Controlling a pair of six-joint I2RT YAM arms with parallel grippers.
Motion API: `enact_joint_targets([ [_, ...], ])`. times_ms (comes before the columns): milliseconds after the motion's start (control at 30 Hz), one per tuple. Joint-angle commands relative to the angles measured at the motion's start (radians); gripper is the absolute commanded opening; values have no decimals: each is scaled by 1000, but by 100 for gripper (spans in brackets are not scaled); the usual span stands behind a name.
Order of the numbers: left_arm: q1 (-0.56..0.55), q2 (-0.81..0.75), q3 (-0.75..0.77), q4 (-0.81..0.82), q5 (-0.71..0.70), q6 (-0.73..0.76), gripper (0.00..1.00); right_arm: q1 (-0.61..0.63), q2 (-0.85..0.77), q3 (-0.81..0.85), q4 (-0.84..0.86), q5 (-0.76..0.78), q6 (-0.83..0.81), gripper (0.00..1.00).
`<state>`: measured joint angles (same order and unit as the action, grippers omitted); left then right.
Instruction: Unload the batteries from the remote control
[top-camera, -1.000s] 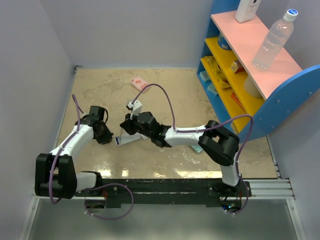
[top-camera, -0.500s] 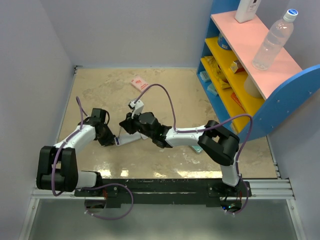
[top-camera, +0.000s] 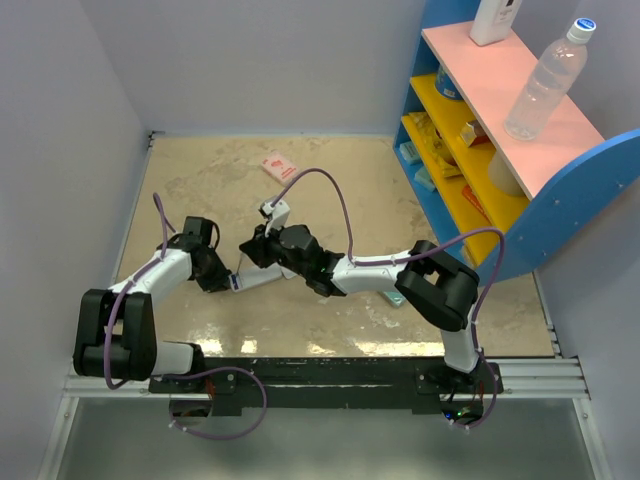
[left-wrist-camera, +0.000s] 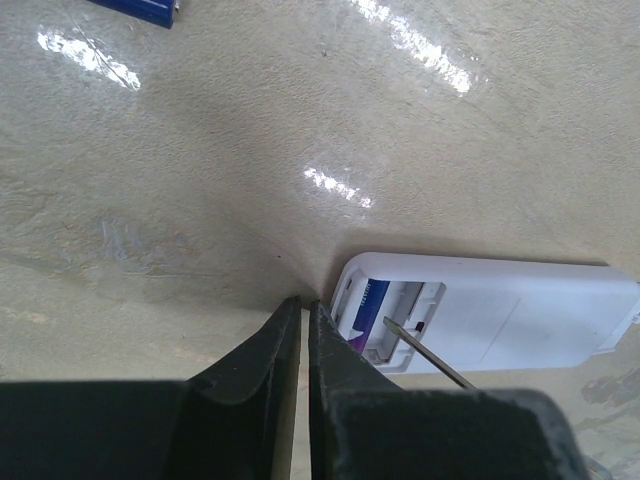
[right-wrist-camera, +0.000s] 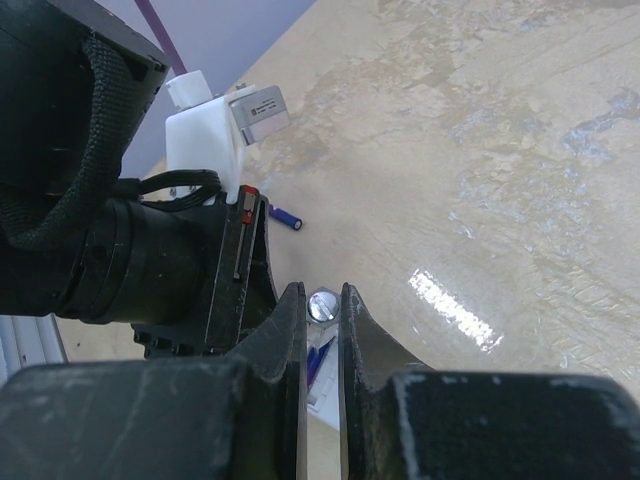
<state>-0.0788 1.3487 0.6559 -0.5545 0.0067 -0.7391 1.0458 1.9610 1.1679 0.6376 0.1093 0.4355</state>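
The white remote control (top-camera: 262, 278) lies on the table between both grippers. In the left wrist view the remote (left-wrist-camera: 520, 315) shows an open battery bay with a blue and purple battery (left-wrist-camera: 368, 308) in it. My left gripper (left-wrist-camera: 303, 302) is shut and empty, its tips on the table just left of the remote's end; it also shows in the top view (top-camera: 220, 279). My right gripper (right-wrist-camera: 322, 292) is shut on a thin metal tool (right-wrist-camera: 322, 305), whose flat tip (left-wrist-camera: 395, 327) pokes into the bay. A loose blue battery (right-wrist-camera: 287, 217) lies on the table beyond.
A pink packet (top-camera: 277, 165) lies at the far side. A blue shelf unit (top-camera: 520, 150) with a bottle (top-camera: 545, 80) stands on the right. A teal flat box (top-camera: 395, 297) lies under the right arm. A wall stands close on the left.
My left gripper has moved down, beside the remote's dark end. The right gripper has barely moved.
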Motion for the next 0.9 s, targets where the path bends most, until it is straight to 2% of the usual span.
enact_joint_targets([
  [0,7,0,-7,30,-4,12,12,-4,9,-8,50,0,3,0],
  [467,7,13,-12,42,3,7,11,-4,35,-36,91,-5,11,0],
  [667,7,27,-16,50,15,7,7,-24,44,-96,192,-49,100,0],
  [733,7,30,-22,56,21,7,1,-30,52,-117,230,-65,138,0],
  [867,7,33,-32,65,32,7,0,-53,68,-151,293,-97,201,0],
])
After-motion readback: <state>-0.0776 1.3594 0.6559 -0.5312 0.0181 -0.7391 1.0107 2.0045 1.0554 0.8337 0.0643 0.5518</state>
